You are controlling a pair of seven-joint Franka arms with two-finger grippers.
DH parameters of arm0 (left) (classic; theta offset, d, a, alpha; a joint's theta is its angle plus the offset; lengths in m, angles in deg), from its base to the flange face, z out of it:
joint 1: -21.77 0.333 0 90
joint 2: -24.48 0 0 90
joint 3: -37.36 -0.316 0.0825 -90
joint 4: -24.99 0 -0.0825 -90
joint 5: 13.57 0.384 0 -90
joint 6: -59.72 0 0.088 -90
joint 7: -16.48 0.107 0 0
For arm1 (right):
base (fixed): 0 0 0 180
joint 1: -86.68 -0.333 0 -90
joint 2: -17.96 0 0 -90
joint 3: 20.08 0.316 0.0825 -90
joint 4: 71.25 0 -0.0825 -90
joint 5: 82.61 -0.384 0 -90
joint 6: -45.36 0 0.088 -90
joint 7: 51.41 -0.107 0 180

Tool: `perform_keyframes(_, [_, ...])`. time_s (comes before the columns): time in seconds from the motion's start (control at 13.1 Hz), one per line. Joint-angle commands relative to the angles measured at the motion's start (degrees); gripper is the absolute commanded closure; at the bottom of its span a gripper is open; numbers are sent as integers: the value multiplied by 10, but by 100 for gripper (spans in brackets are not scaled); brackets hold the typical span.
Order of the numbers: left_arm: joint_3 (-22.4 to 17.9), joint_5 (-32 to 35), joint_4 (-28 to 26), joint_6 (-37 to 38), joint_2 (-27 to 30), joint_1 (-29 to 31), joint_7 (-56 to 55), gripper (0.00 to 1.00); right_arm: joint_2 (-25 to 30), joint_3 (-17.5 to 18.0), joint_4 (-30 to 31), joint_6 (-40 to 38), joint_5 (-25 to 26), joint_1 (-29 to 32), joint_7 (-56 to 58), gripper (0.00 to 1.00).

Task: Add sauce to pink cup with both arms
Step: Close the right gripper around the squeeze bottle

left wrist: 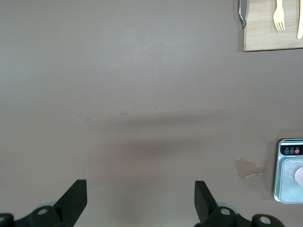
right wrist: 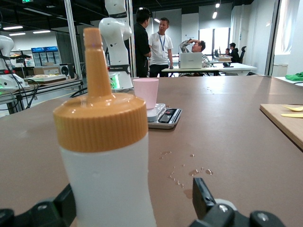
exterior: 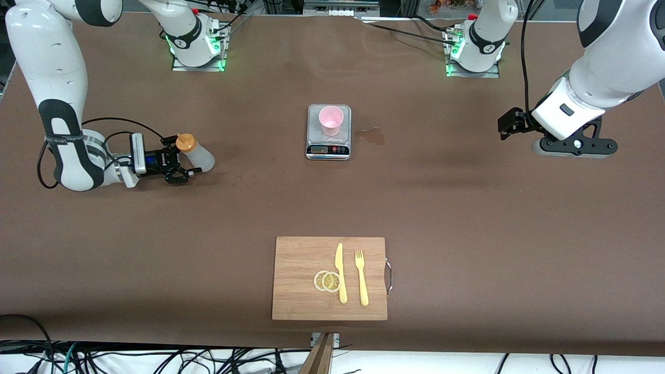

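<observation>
The sauce (exterior: pixel 198 156), a whitish squeeze bottle with an orange nozzle cap, stands on the table toward the right arm's end. My right gripper (exterior: pixel 184 158) is open around it, low at table height. In the right wrist view the sauce (right wrist: pixel 106 179) fills the space between the fingers (right wrist: pixel 202 193), with a gap on one side. The pink cup (exterior: pixel 331 120) sits on a small scale (exterior: pixel 329 149) at the table's middle, and the right wrist view shows the pink cup (right wrist: pixel 146 92) too. My left gripper (exterior: pixel 506 124) hangs open and empty over bare table at the left arm's end, seen as the left gripper (left wrist: pixel 140 189).
A wet spill (exterior: pixel 371 136) marks the table beside the scale. Nearer the front camera lies a wooden cutting board (exterior: pixel 298 291) with a yellow knife (exterior: pixel 340 272), a fork (exterior: pixel 361 278) and lemon slices (exterior: pixel 327 281). Droplets (right wrist: pixel 189 172) dot the table beside the bottle.
</observation>
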Motion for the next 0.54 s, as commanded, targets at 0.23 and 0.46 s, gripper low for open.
perform_keyframes(0.23, [-1,-11,-4,6,9,3,8,0,-21,16,-6,-31,-9,0,103,0])
perform_keyframes(0.46, [-2,-12,-4,6,9,3,8,0,-24,16,-6,-34,-8,0,111,11])
